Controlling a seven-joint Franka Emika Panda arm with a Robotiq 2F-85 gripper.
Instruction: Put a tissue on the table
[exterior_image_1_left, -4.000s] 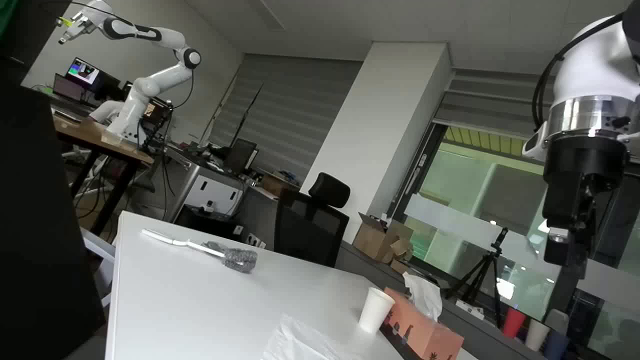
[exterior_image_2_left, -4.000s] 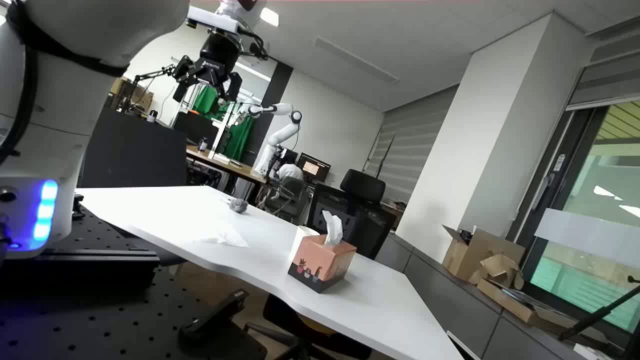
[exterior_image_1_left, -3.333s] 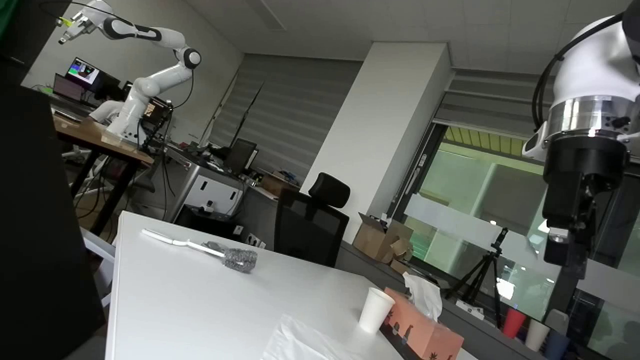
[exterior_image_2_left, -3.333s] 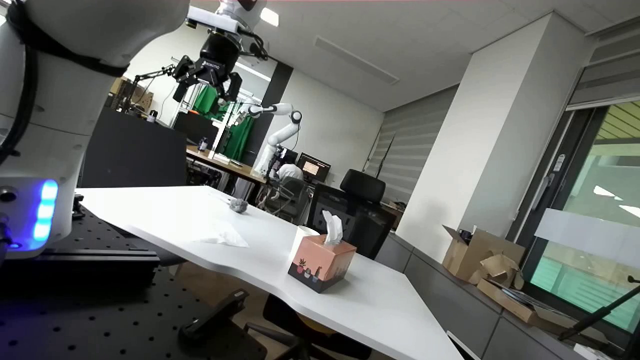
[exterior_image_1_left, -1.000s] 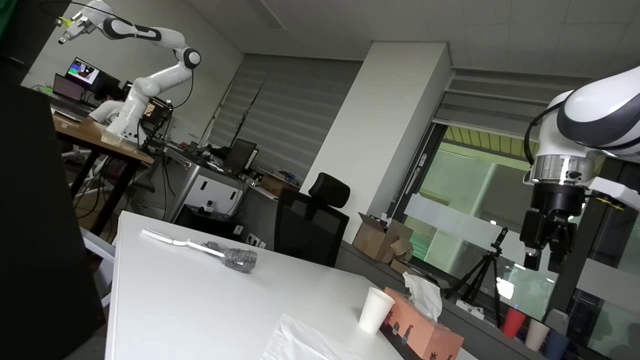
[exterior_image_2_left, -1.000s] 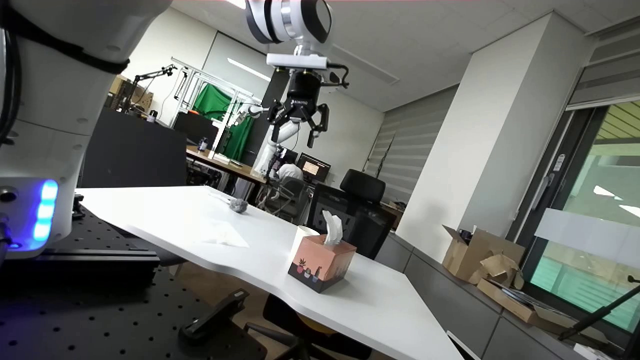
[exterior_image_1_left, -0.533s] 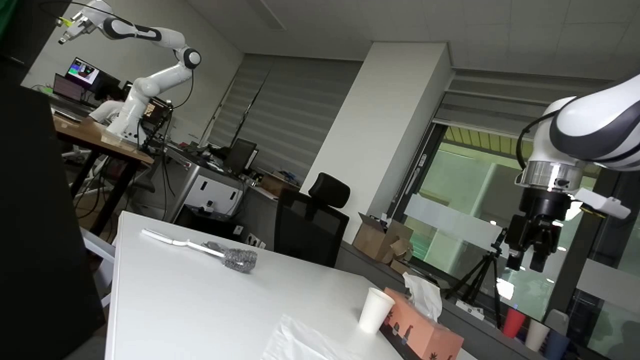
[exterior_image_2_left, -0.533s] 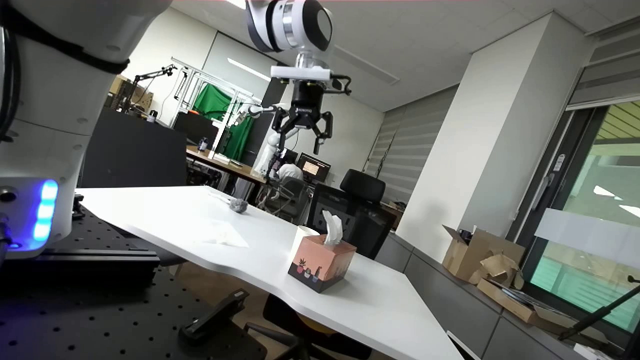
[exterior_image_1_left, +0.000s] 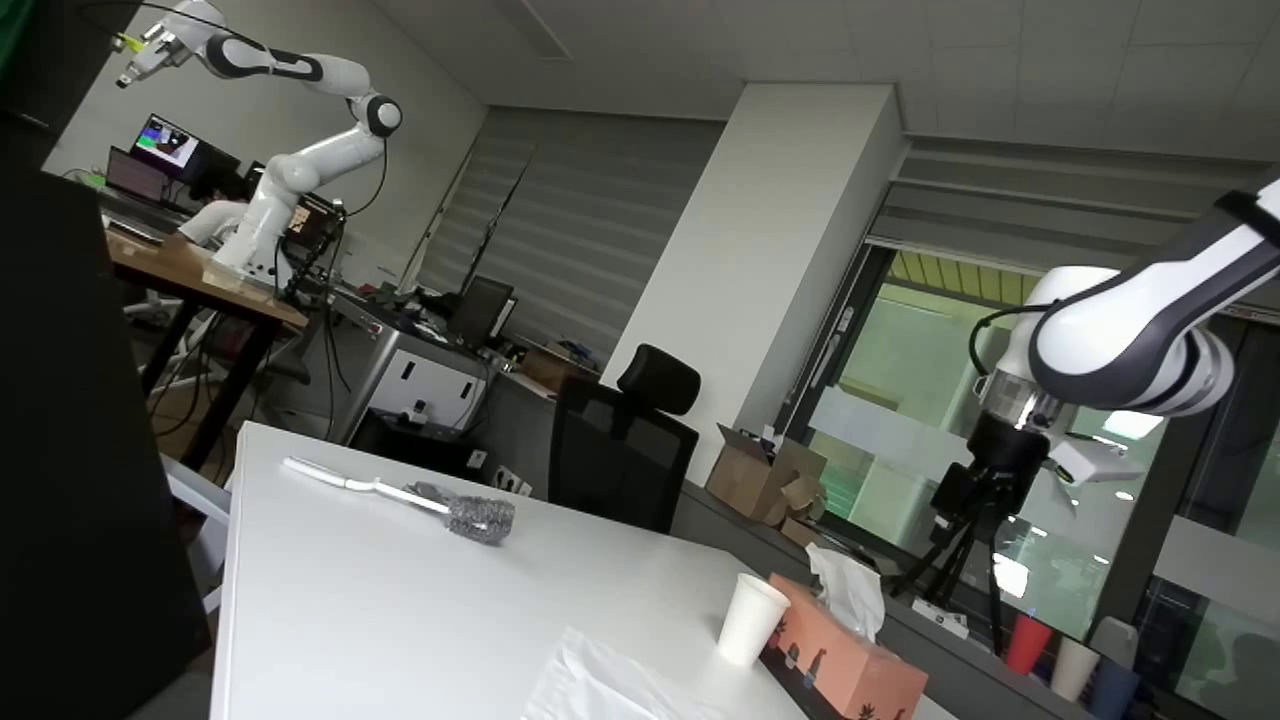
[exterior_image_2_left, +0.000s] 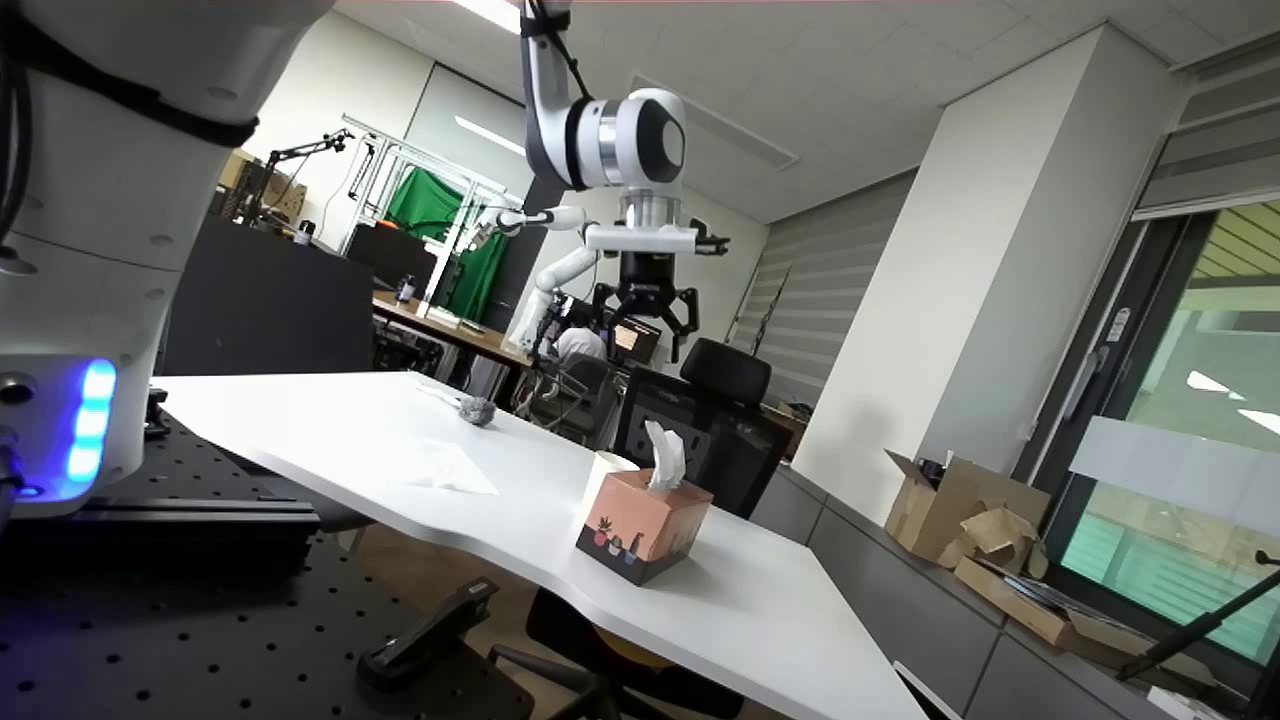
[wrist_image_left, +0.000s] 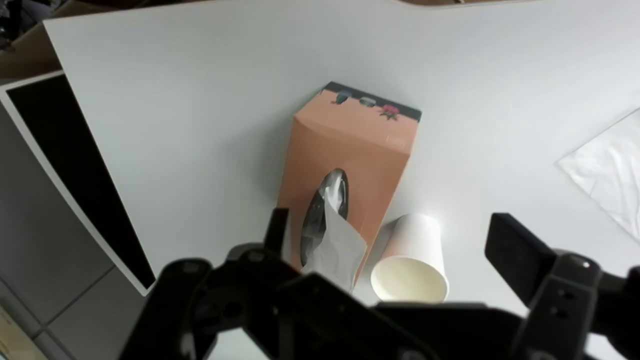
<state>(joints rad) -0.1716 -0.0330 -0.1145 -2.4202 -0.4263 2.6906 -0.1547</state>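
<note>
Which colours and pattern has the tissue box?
The tissue box is salmon above, dark below, with printed potted plants; clearest in an exterior view.

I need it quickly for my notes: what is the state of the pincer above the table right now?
Pincer: open, holding nothing; the tissue sticking out of the box is not yet gripped.

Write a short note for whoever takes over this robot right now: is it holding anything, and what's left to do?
Hand: open, holding nothing, raised above the box.
Things: tissue pokes from the box on the table; cup close beside the box.
Done: no tissue gripped yet. A white sheet, perhaps another tissue, already lies on the table; its source doesn't show.
Left: probably move down, pinch the tissue, pull it free and lay it on the table, minding the cup.
</note>
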